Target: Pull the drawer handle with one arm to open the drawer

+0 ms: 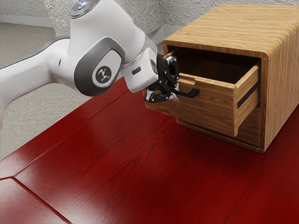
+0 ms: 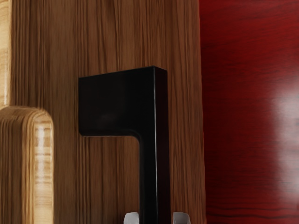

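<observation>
A light wooden cabinet (image 1: pixel 280 88) stands on the red table at the exterior view's right. Its upper drawer (image 1: pixel 210 105) sticks out a good way, with its dark inside showing. A black bar handle (image 1: pixel 189 93) runs along the drawer front. My black gripper (image 1: pixel 169 92) sits at the handle's end nearest the arm. In the wrist view the handle (image 2: pixel 149 140) lies against the drawer front (image 2: pixel 103 46), and my two pale fingertips (image 2: pixel 131 217) press it from both sides, so the gripper (image 2: pixel 156 218) is shut on it.
The glossy red table (image 1: pixel 140 177) spreads wide in front of the cabinet. A lower panel of the cabinet (image 1: pixel 247 130) sits below the drawer. A rough grey wall (image 1: pixel 28 102) stands behind the arm.
</observation>
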Robot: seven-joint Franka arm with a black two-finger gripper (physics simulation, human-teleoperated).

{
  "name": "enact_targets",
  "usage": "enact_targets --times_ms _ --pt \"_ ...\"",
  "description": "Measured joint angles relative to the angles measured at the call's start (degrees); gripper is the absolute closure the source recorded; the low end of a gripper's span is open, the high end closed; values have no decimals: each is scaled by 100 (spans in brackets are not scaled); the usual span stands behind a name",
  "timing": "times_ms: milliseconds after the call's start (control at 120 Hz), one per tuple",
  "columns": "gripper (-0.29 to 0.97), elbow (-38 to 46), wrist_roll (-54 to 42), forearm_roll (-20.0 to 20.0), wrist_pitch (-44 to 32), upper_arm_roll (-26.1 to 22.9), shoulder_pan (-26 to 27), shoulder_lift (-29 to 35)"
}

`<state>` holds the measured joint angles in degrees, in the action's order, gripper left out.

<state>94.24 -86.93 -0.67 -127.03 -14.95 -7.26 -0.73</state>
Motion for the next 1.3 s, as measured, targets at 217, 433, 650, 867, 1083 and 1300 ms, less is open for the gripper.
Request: enact_targets --times_ms 217,433,650,867,1083,1300 --pt "77 484 92 -39 16 -34 -63 489" --pt "76 786 198 -43 109 -160 -113 855" --pt "79 1049 319 -43 280 -210 -55 1126" --pt "78 1363 429 -47 363 -207 -43 1465" --pt "70 1487 522 -48 532 -167 -42 1657" --pt "49 1483 595 -55 705 -157 -53 1667"
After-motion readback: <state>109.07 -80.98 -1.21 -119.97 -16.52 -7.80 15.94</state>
